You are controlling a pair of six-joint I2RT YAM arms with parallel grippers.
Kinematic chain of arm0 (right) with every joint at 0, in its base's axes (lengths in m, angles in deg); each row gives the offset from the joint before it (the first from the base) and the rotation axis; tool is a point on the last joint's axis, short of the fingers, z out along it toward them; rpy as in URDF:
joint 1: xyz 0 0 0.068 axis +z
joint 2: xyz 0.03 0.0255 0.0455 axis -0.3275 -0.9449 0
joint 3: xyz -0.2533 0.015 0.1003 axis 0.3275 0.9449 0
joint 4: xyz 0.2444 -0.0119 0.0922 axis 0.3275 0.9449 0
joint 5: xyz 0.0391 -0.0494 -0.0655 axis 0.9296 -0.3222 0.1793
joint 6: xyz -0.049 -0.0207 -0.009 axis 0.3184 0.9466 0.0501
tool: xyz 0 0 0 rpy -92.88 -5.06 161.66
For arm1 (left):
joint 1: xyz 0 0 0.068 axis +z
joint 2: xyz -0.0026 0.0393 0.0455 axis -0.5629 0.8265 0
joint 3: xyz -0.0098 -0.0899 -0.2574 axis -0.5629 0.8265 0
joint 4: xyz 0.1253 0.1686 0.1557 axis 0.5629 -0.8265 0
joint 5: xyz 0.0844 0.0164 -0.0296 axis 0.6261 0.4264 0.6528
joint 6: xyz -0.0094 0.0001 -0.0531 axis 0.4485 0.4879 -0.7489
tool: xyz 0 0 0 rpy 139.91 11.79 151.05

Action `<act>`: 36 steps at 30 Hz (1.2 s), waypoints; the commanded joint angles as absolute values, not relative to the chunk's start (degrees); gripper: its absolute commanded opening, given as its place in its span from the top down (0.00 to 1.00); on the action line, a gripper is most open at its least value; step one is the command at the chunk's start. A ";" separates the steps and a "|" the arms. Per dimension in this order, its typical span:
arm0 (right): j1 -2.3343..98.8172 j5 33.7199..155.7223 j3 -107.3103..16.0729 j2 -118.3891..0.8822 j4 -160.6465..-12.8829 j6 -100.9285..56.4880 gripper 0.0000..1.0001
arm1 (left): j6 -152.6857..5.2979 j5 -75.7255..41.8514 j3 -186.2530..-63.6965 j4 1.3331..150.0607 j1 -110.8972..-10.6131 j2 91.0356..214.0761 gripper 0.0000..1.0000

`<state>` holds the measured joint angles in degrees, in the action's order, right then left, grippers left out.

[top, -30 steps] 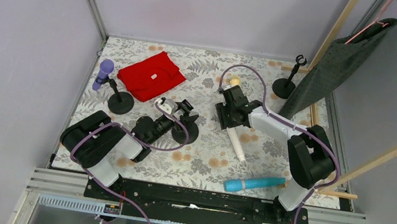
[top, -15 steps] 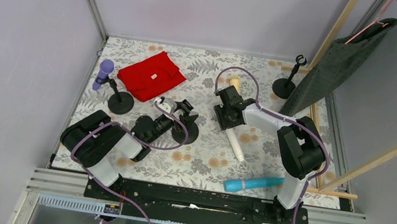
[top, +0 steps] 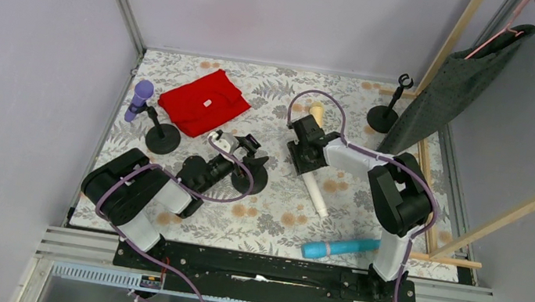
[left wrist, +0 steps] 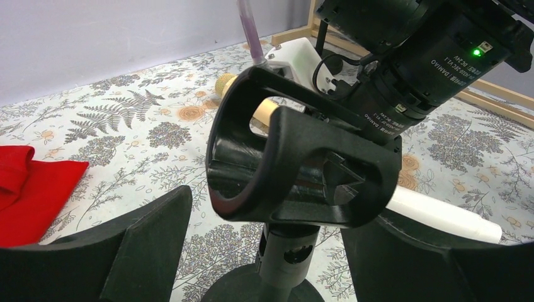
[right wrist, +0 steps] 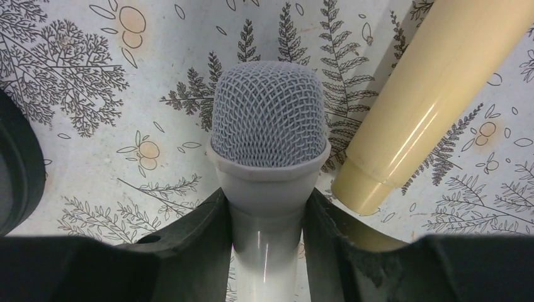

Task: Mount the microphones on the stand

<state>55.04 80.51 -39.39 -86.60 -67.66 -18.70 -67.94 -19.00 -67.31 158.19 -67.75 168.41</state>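
A white microphone with a grey mesh head lies on the floral table. My right gripper is shut on its handle just below the head, both fingers pressed against it. Beside it lies a cream-yellow microphone, which shows past the gripper in the top view. My left gripper stands open around a black stand. Its empty clip sits between the fingers without touching them. A purple microphone sits clipped in another stand at the left. A light blue microphone lies near the front.
A third black stand with an empty clip is at the back right. A red cloth lies at the back left. A dark cloth hangs from a wooden rack on the right, and grey walls enclose the table.
My right gripper's jaws have come together on the white microphone's handle, and that arm's elbow has swung left. My left gripper has opened wider around the stand.
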 commanded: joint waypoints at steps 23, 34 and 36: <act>54.71 90.29 -25.54 -55.50 -76.23 -26.21 1.00 | -70.47 -24.26 -69.91 165.42 -67.39 166.16 0.36; 54.66 89.98 -23.73 -46.00 -74.26 -27.06 0.99 | -66.22 -17.15 -66.34 165.59 -72.64 165.20 0.05; 54.75 90.09 -23.47 -45.44 -73.68 -26.93 0.99 | -64.62 -13.90 -66.09 165.61 -74.01 165.10 0.06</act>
<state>54.99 89.69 -24.29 -47.45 -74.24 -26.41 -68.38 -20.34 -66.89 158.58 -71.66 167.12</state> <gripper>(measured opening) 0.466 0.943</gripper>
